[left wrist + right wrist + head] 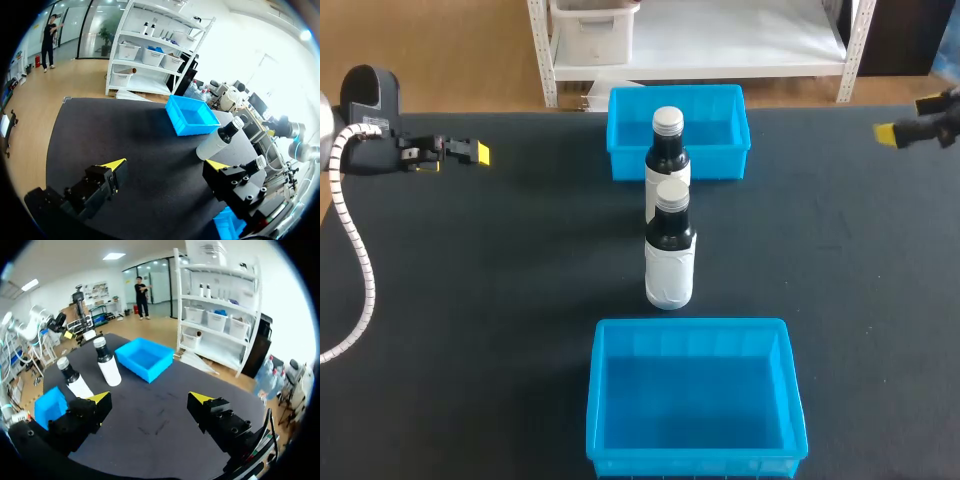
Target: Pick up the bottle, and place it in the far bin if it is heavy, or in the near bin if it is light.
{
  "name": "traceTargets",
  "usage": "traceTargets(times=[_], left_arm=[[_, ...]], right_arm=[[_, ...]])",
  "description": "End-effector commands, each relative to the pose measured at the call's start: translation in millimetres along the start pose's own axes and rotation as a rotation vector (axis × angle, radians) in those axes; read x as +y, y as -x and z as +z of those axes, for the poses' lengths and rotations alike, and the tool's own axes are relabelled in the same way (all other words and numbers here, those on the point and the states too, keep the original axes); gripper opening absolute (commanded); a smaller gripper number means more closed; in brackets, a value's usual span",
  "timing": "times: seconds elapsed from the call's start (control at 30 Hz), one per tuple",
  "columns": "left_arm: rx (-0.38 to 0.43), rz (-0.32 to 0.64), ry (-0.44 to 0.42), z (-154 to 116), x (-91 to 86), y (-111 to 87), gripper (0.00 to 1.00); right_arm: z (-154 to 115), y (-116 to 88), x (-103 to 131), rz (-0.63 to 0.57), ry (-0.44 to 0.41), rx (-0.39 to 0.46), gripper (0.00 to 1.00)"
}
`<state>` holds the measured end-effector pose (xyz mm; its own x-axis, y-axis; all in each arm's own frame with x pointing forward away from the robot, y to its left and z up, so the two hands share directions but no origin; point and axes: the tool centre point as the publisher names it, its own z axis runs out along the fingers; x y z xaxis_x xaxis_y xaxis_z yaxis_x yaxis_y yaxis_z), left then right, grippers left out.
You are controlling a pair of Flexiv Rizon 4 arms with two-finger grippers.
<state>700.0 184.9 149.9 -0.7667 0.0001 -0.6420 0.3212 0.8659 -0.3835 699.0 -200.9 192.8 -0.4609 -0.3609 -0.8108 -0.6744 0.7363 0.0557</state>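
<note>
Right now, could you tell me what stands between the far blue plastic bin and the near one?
Two upright dark bottles with white labels, the farther bottle and the nearer bottle, in line; the head view shows it.

Blue bins [690,400], dark white-labelled bottles [669,262], black table [470,270]

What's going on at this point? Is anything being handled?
Nothing is being handled. The farther bottle and the nearer bottle stand upright on the table, in line between the far bin and the near bin. Both bins look empty. The left gripper is at the table's left side and the right gripper at its far right. Both are open, holding nothing, apart from the bottles.
</note>
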Motion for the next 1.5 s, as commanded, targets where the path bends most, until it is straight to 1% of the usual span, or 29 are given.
traceTargets(times=[0.03, 0.5, 0.63, 0.7, 0.77, 0.9, 1.07, 1.2, 1.33, 1.5], left_arm=[[0.0, 0.0, 0.0, 0.0, 0.0, 0.0, 1.0], [0.0, 0.0, 0.0, 0.0, 0.0, 0.0, 1.0], [0.0, 0.0, 0.0, 0.0, 0.0, 0.0, 1.0], [0.0, 0.0, 0.0, 0.0, 0.0, 0.0, 1.0], [0.0, 0.0, 0.0, 0.0, 0.0, 0.0, 1.0], [0.0, 0.0, 0.0, 0.0, 0.0, 0.0, 1.0], [0.0, 0.0, 0.0, 0.0, 0.0, 0.0, 1.0], [0.0, 0.0, 0.0, 0.0, 0.0, 0.0, 1.0], [0.0, 0.0, 0.0, 0.0, 0.0, 0.0, 1.0], [0.0, 0.0, 0.0, 0.0, 0.0, 0.0, 1.0]], right_arm=[[-0.9, -4.2, -5.3, -0.286, 0.411, -0.04, 1.0], [1.7, -4.8, -3.8, -0.297, 0.419, -0.035, 1.0], [11.3, -5.3, 11.5, -0.374, 0.489, -0.057, 1.0], [16.7, -4.5, 20.7, -0.406, 0.509, -0.06, 1.0], [22.8, -3.8, 29.8, -0.433, 0.513, -0.046, 1.0], [32.2, -1.3, 50.3, -0.46, 0.546, -0.042, 1.0], [41.5, -1.7, 74.5, -0.46, 0.58, -0.028, 1.0], [46.1, -3.8, 90.0, -0.456, 0.589, -0.021, 1.0], [47.4, -4.6, 101.1, -0.453, 0.588, -0.019, 1.0], [47.0, -5.5, 115.9, -0.446, 0.591, -0.037, 1.0]])
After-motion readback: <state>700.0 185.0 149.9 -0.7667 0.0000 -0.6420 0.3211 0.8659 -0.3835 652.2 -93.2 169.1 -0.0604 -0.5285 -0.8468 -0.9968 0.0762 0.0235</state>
